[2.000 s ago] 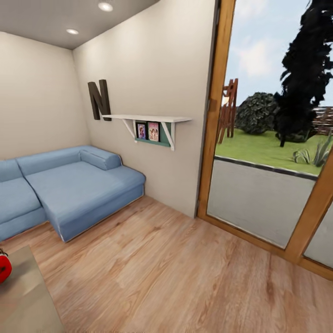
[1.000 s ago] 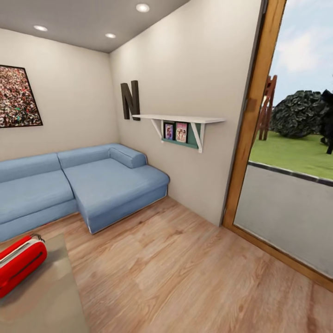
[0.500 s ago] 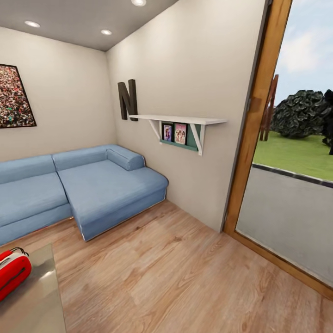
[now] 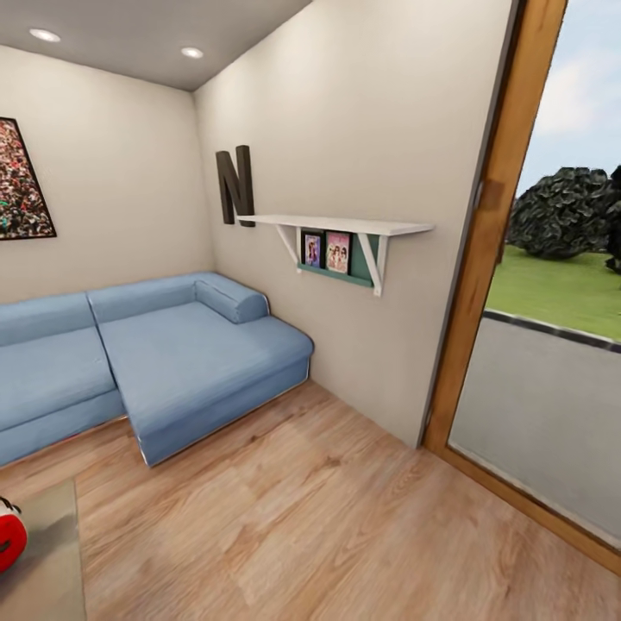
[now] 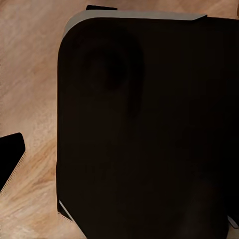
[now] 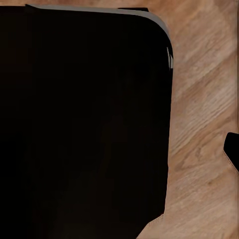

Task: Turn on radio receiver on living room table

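Where the table [image 4: 43, 561] meets the picture's left edge, the red radio receiver [image 4: 7, 536] peeks in; both grippers' state cannot be told.

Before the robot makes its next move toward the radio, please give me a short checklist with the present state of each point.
1. Small bright red radio receiver in sight: not ok, just a sliver shows at the head view's left edge.
2. Radio resting on the low glossy grey-brown table: ok.
3. Radio's dial or switch visible: not ok, it is cut off.
4. Wooden floor between robot and blue sofa free of obstacles: ok.
5. Gripper states: cannot tell, the wrist views show mostly a dark body over the floor.
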{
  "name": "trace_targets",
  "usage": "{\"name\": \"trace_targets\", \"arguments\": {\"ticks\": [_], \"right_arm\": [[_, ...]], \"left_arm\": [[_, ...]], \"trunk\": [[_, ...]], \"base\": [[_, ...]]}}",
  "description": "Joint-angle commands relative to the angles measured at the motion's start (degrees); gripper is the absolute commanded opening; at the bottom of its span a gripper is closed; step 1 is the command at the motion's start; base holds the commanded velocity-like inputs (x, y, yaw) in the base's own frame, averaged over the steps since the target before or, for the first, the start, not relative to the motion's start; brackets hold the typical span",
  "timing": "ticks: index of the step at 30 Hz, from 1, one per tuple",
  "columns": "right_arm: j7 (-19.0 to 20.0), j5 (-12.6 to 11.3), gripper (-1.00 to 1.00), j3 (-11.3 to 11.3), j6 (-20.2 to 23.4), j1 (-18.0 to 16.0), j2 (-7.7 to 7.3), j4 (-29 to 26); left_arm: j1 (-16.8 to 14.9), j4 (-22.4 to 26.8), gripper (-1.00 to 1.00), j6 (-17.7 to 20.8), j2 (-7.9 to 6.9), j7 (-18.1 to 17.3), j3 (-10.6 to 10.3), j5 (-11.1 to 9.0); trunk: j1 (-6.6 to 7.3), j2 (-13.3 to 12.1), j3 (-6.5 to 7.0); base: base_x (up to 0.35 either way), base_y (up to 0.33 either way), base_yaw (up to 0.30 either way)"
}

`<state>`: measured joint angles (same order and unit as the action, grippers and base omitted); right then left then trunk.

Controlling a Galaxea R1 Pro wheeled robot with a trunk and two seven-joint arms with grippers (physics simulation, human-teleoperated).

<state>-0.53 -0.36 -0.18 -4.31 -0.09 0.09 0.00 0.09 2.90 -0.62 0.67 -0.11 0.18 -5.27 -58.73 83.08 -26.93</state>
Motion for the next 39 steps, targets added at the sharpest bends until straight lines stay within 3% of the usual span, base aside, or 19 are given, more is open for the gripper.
{"name": "trace_targets", "arguments": {"ticks": [1,39], "right_arm": [[0.0,0.0,1.00,0.0,0.0,0.0,0.00,0.0],[0.0,0.0,1.00,0.0,0.0,0.0,0.00,0.0]], "left_arm": [[0.0,0.0,1.00,0.0,-0.01,0.0,0.0,0.0],[0.0,0.0,1.00,0.0,-0.05,0.0,0.0,0.0]], "trunk": [[0.00,0.0,0.00],[0.00,0.0,0.00]], "base": [[0.318,0.000,0.000],[0.319,0.000,0.000]]}}
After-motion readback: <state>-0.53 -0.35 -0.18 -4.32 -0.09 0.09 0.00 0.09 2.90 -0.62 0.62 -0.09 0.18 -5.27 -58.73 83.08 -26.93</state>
